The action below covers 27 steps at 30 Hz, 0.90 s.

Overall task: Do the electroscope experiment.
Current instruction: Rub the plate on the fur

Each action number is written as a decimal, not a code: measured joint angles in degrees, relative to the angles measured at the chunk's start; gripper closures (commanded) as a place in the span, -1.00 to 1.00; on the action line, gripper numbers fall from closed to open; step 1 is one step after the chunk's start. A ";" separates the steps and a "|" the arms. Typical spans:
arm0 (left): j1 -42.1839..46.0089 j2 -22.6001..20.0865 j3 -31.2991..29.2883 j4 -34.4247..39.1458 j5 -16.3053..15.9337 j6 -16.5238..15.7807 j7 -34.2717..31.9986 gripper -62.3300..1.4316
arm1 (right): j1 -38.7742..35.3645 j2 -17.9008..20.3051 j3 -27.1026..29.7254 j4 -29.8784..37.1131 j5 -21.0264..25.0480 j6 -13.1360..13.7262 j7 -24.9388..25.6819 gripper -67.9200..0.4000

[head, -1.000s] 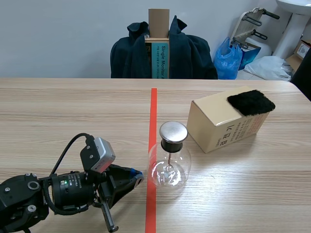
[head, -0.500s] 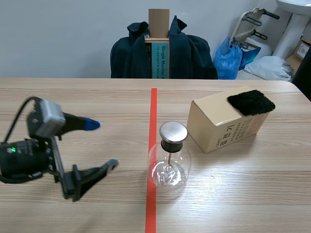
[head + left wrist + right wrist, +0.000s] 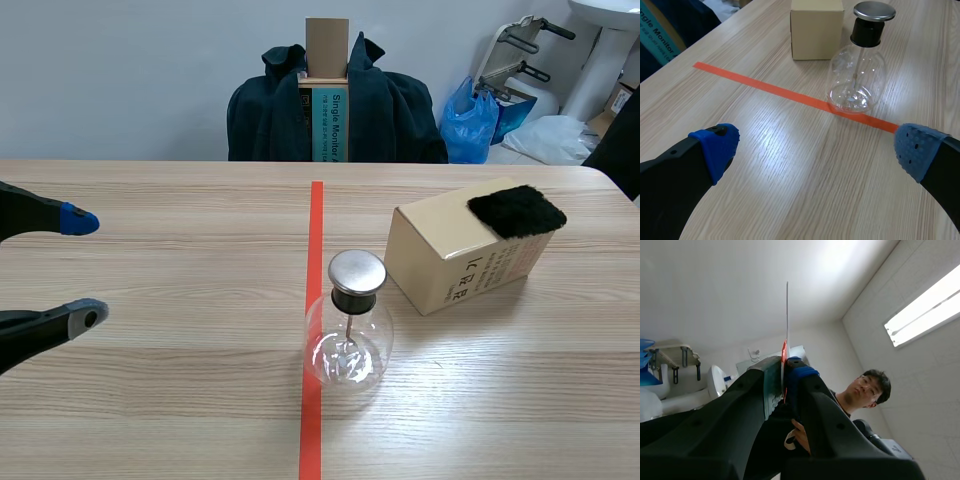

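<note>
I have the flask (image 3: 347, 335) standing on the red tape line (image 3: 316, 215), its metal cap (image 3: 357, 270) upright on top, and I place everything else from it. The cardboard box (image 3: 455, 255) sits just beside the flask on its far right, apart from the glass. A black fur pad (image 3: 516, 210) lies on the box's top at the end farthest from the flask.

My left gripper (image 3: 817, 150) hangs well to the left of the flask. Its blue pads (image 3: 715, 147) are spread wide with nothing between them. In its wrist view the flask is ahead of it, toward the right finger's side.

My right gripper (image 3: 784, 371) is the one that matters. Its fingers are pinched on a thin strip (image 3: 787, 315) seen edge-on. The strip's long axis runs straight out past the fingertips toward the ceiling, so it points away from the flask. A person's hand (image 3: 799, 434) shows just behind those fingers. I can't see the flask in that view at all.

As I judge it, the strip belongs at the fur pad and then at the metal cap. The pad lies on the right arm's side of the flask, so the right arm is the one to bring down. It must first swing the strip's free end toward the table.
</note>
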State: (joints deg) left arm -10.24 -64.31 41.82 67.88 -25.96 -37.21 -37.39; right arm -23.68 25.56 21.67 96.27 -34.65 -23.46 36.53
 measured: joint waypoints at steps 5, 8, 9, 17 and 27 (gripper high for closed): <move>3.58 -3.04 0.00 0.00 -1.18 0.04 -2.03 -1.00 | 1.84 0.00 -1.55 -3.21 -1.70 -0.02 -0.20 0.97; 6.93 -3.61 -0.02 -0.02 -1.16 0.09 -3.43 -1.00 | 4.92 -0.02 -3.87 -6.47 -2.84 -0.02 -0.28 0.97; 8.11 -3.63 -0.02 -0.02 -1.14 0.07 -3.45 -1.00 | 6.01 0.00 -4.59 -7.74 -3.50 -0.04 -0.35 0.97; 17.49 -0.57 -7.41 -0.02 -1.57 0.70 -5.77 -1.00 | 14.29 -0.02 -14.23 -21.18 -7.45 -0.02 -0.61 0.97; 27.52 9.05 -26.60 -0.04 3.04 1.11 -3.10 -1.00 | 21.59 -0.02 -26.16 -32.22 -9.73 -0.07 -0.66 0.97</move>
State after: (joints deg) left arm 17.28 -55.27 15.22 67.83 -22.92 -36.10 -40.49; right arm -2.09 25.54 -4.49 64.05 -44.38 -23.53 35.88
